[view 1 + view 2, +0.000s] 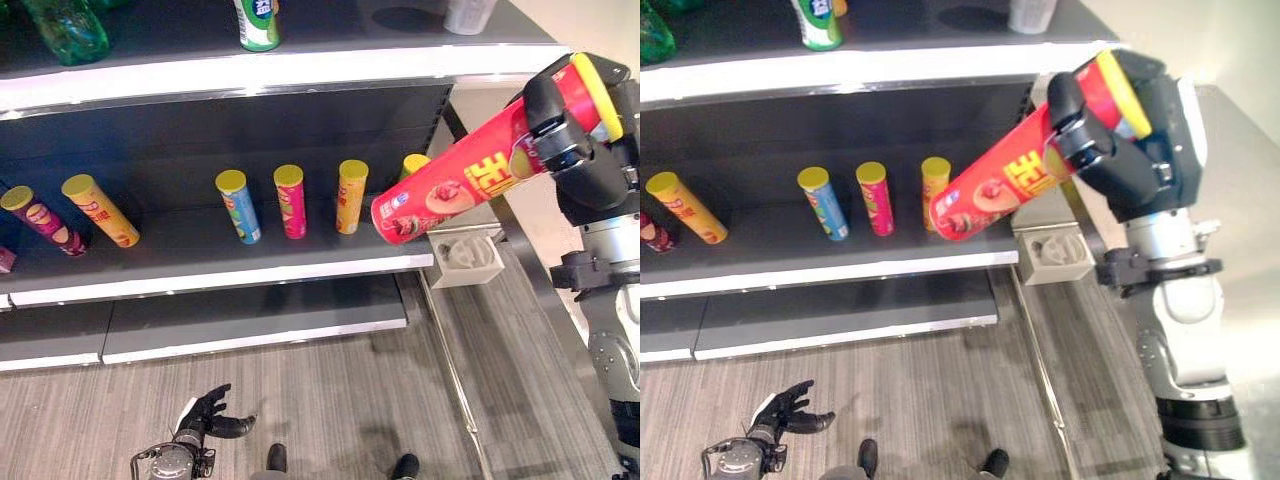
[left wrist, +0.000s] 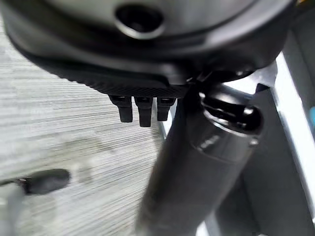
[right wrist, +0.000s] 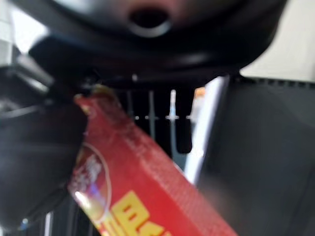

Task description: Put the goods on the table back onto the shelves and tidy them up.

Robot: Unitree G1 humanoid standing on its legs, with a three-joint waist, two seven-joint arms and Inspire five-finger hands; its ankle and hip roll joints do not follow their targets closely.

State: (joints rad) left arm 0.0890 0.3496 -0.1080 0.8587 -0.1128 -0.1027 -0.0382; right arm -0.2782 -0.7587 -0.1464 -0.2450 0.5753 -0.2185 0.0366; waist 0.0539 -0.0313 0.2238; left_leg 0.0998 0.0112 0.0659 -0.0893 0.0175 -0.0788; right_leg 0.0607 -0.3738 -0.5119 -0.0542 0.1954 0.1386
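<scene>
Red can (image 1: pixel 455 185), right hand (image 1: pixel 560 125) gripping

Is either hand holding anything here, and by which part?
The right hand grips a tall red chip can with a yellow lid near its lidded end. The left hand hangs open, holding nothing.

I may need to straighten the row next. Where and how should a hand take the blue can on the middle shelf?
Grip the blue can round its upper body, just under the yellow lid, coming from the shelf's open front. It stands about upright with gaps to the pink can and the orange can, so fingers fit either side. The right hand is shut on the red can; the left hand hangs open.
</scene>
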